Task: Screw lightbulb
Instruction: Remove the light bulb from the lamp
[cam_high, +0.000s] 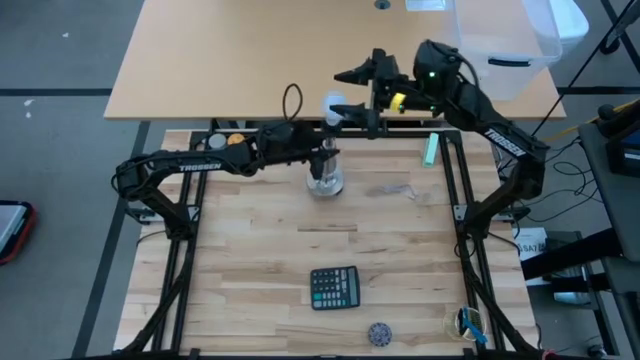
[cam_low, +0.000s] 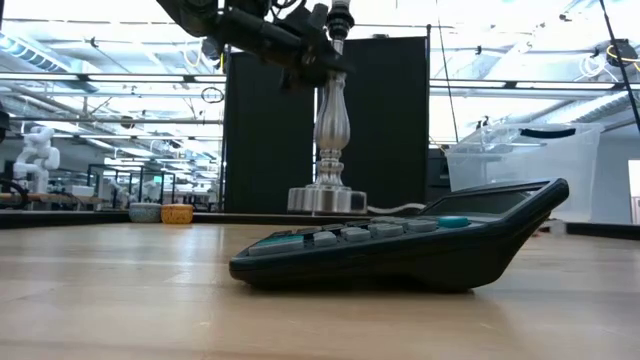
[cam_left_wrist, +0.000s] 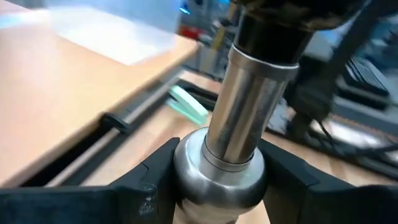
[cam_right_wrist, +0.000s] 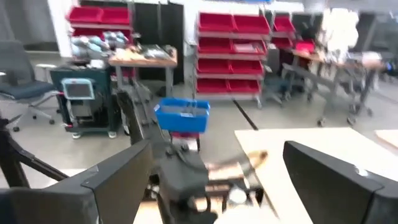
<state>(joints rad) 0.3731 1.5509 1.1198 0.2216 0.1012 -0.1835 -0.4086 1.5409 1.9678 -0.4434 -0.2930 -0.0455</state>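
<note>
The silver stand (cam_high: 325, 182) is upright near the table's far middle, its round base (cam_low: 327, 200) on the wood. My left gripper (cam_high: 325, 152) reaches in from the left and is shut on the stand's upper column. The white lightbulb (cam_high: 333, 104) shows just past the stand's top. I cannot tell whether it is seated in the dark socket (cam_low: 340, 35). My right gripper (cam_high: 346, 97) hovers high over the bulb, coming from the right, open, with nothing between its fingers (cam_right_wrist: 124, 180). The bulb is a pale blur (cam_right_wrist: 236, 198) low in the right wrist view. My left gripper pinches the stand's column at the rounded collar (cam_left_wrist: 217, 180) just under the socket tube. One finger (cam_left_wrist: 149, 183) is on each side of it. The fingers come in about level from the table's left and lie across the column. The stand is upright, base on the table.
A black calculator (cam_high: 334, 288) lies near the front middle, with a small grey ball (cam_high: 379, 333) in front of it. An orange ball (cam_high: 233, 140) sits at the far left and a green strip (cam_high: 430, 148) at the far right. A clear plastic bin (cam_high: 510, 45) stands on the table beyond.
</note>
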